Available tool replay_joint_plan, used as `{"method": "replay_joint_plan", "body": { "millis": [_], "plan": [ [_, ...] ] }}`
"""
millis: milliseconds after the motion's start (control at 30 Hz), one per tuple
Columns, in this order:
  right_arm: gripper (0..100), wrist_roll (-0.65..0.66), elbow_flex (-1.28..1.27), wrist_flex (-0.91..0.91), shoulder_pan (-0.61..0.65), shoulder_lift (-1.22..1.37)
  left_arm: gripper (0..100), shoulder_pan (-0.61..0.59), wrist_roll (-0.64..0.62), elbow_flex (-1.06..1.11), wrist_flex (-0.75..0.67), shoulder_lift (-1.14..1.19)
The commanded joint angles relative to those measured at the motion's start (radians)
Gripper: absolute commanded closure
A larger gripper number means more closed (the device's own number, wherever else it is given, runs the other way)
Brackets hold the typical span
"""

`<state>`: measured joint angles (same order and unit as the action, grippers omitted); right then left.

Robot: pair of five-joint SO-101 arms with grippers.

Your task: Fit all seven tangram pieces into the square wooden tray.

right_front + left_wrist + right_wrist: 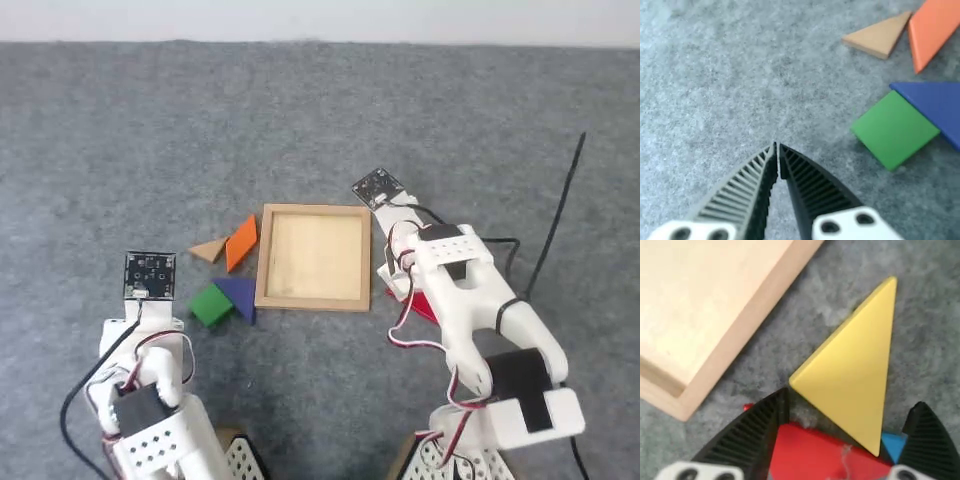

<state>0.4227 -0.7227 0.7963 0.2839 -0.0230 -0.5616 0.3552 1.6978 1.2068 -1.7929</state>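
The square wooden tray lies mid-table with nothing in it. To its left are a tan triangle, an orange parallelogram, a green square and a dark blue triangle. My left gripper is shut with nothing in it, over bare carpet a short way from the green square. My right gripper is open beside the tray's right rim. It straddles a yellow triangle that lies partly on a red piece and a light blue piece.
Grey carpet covers the table. The right arm hangs over the pieces to the right of the tray, with a corner of the red piece showing. A black cable runs along the far right. The left arm stands at the lower left.
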Motion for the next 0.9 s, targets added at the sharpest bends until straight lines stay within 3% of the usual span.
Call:
{"method": "replay_joint_plan", "body": {
  "millis": [0, 67, 233, 733, 867],
  "plan": [
    [62.6, 0.008, 0.11, 0.042, 0.004, 0.036, 98, 0.002, 0.008, -0.015, 0.008, -0.011],
    [62.6, -0.015, 0.175, 0.082, 0.007, 0.087, 98, 0.002, 0.02, -0.015, 0.015, -0.011],
    [62.6, -0.072, 0.302, 0.159, 0.019, 0.193, 98, 0.003, 0.192, -0.019, 0.071, -0.011],
    [62.7, -0.078, 0.345, 0.199, 0.012, 0.217, 98, 0.003, 0.192, -0.015, 0.069, -0.011],
    [70.6, -0.078, 0.345, 0.2, 0.012, 0.217, 98, 0.003, 0.192, -0.015, 0.069, -0.011]
  ]
}}
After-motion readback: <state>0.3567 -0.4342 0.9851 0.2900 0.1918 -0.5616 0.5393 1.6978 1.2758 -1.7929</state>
